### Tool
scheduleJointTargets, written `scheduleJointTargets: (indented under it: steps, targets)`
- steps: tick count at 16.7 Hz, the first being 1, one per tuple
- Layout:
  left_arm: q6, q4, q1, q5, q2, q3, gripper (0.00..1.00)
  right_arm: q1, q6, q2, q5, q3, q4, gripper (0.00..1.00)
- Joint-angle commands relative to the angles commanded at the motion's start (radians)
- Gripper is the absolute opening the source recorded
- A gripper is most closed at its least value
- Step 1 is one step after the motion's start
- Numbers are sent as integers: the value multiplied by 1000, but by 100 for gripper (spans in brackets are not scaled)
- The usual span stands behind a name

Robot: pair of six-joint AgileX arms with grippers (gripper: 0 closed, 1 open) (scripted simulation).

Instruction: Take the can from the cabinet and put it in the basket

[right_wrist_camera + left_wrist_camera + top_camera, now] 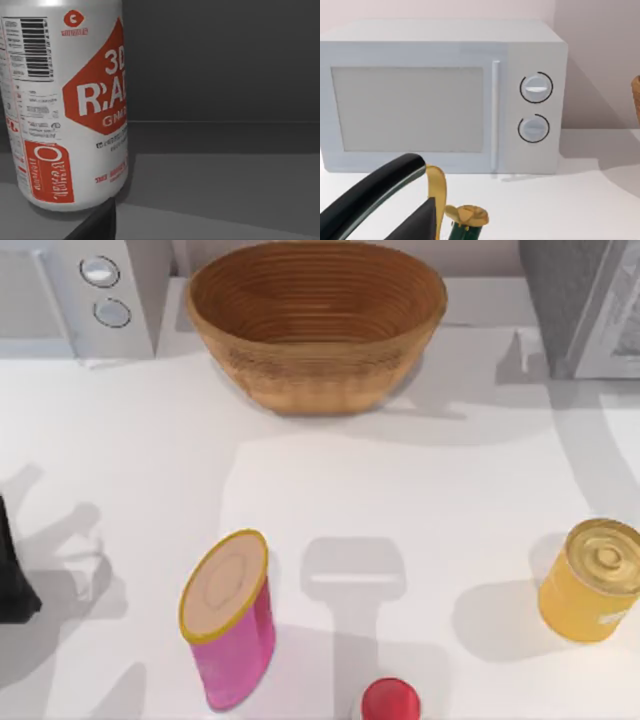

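The can [65, 105], silver-white with red label patches and a barcode, stands very close in the right wrist view on the dark grey floor inside the cabinet [225, 75]. A dark part of my right gripper [95, 225] shows just beside the can's base. From above, the cabinet [585, 305] is a grey box with a pale door panel at the table's back right. The brown wicker basket [315, 370] sits at the back centre, with nothing in it. My left arm [15, 570] is parked at the table's left edge.
A white microwave [75, 295] with two knobs stands at the back left. A pink cylinder with a yellow rim [230, 625] is at the front, a red round top [390, 702] beside it, and a golden-yellow tin [592, 580] at the right.
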Motion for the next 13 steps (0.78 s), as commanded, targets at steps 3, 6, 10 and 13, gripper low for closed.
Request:
scheduleJointTargets:
  steps: [3, 6, 10, 13]
  targets:
    - [0, 0, 0, 0, 0, 0, 100, 10, 1, 70, 10, 92, -21, 100]
    - [0, 0, 0, 0, 0, 0, 100, 11, 1, 76, 11, 101, -23, 100]
    - [0, 0, 0, 0, 0, 0, 100, 24, 0, 88, 27, 112, -17, 100]
    - [0, 0, 0, 0, 0, 0, 100, 114, -1, 159, 119, 162, 3, 100]
